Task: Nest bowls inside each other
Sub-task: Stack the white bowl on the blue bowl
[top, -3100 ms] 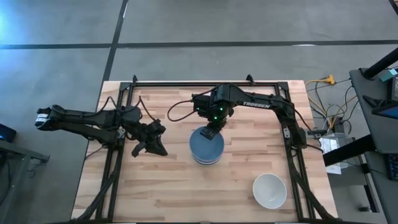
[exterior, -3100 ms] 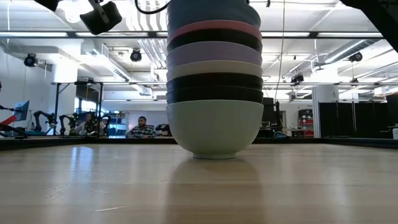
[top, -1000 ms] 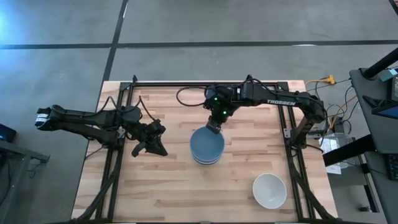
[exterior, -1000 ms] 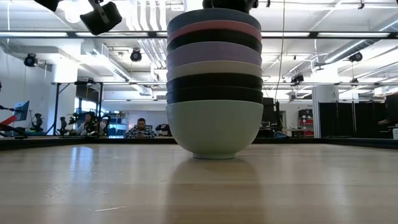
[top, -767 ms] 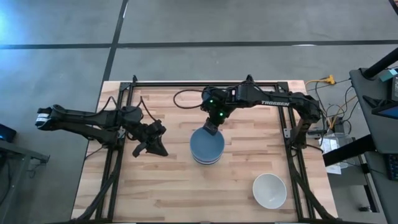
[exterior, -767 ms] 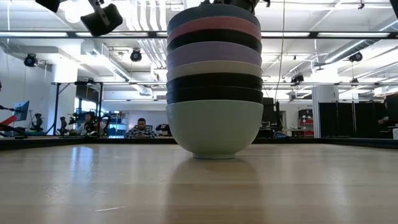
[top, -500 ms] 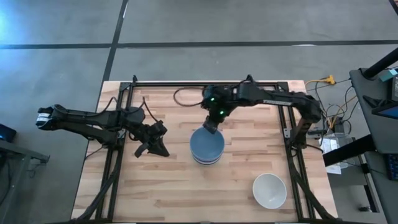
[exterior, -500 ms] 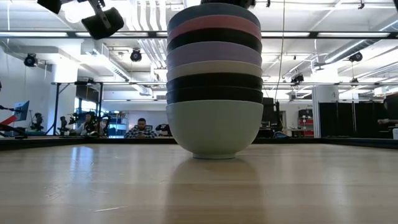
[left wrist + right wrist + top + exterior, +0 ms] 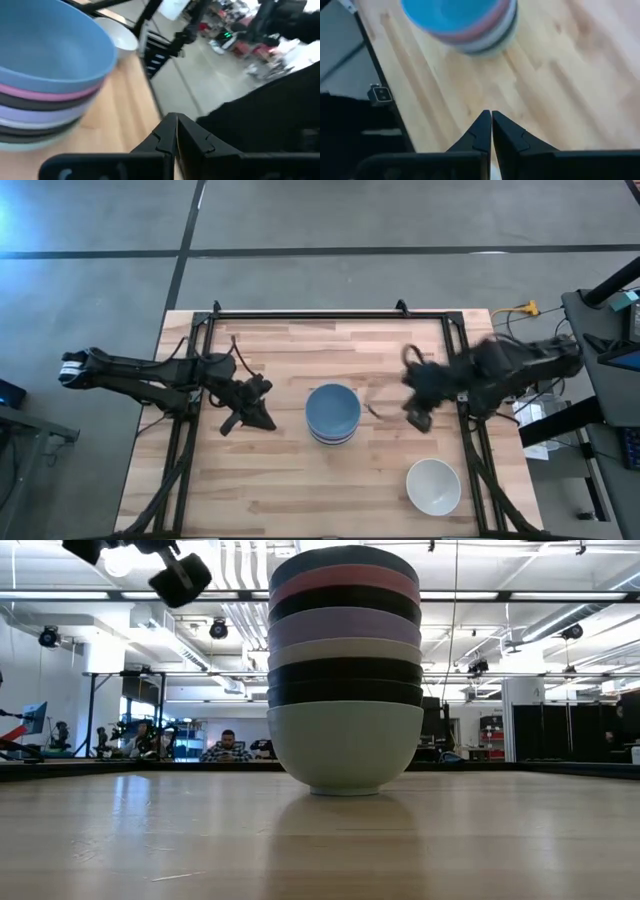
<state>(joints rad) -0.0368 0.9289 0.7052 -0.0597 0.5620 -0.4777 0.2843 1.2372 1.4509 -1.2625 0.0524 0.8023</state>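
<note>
A stack of nested bowls (image 9: 332,414) stands at the table's middle, a blue one on top and a mint green one at the bottom (image 9: 345,745), resting on the wood. The stack also shows in the left wrist view (image 9: 47,75) and the right wrist view (image 9: 462,22). A single white bowl (image 9: 433,486) sits upright near the front right corner. My left gripper (image 9: 262,420) hangs shut to the left of the stack, touching nothing. My right gripper (image 9: 415,418), blurred and shut (image 9: 488,119), is in the air to the right of the stack, above bare wood.
A black metal frame (image 9: 330,315) runs along the table's far edge and down both sides. Bare wood lies between the stack and the white bowl (image 9: 117,35). Cables and equipment (image 9: 540,380) sit beyond the right edge. People sit in the room behind (image 9: 228,748).
My right gripper has swung fast from above the stack's far rim toward the table's right edge and somewhat nearer, staying shut. The stack and the white bowl have not moved.
</note>
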